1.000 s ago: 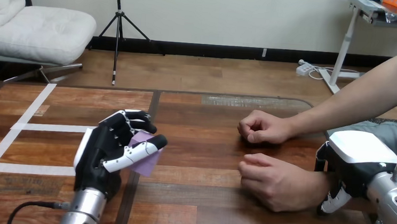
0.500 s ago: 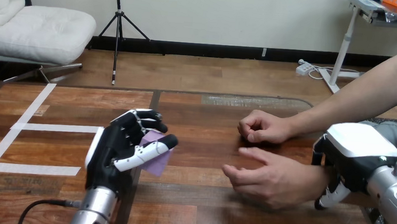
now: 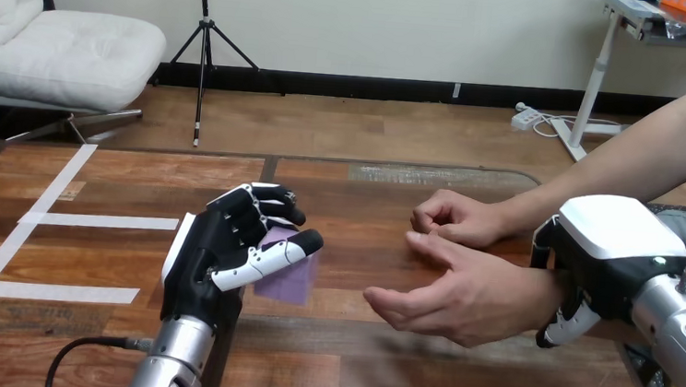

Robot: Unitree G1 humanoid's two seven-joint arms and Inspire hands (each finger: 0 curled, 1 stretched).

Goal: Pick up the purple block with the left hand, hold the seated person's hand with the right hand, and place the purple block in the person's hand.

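One purple block, between left hand fingers, thumb

Wooden table, planks of mixed brown. White tape strips on its left part: one long strip running near to far, two short ones branching right. Dull grey patch at far edge, possibly worn tape. Person's farther hand, right of centre, curled at the tabletop.
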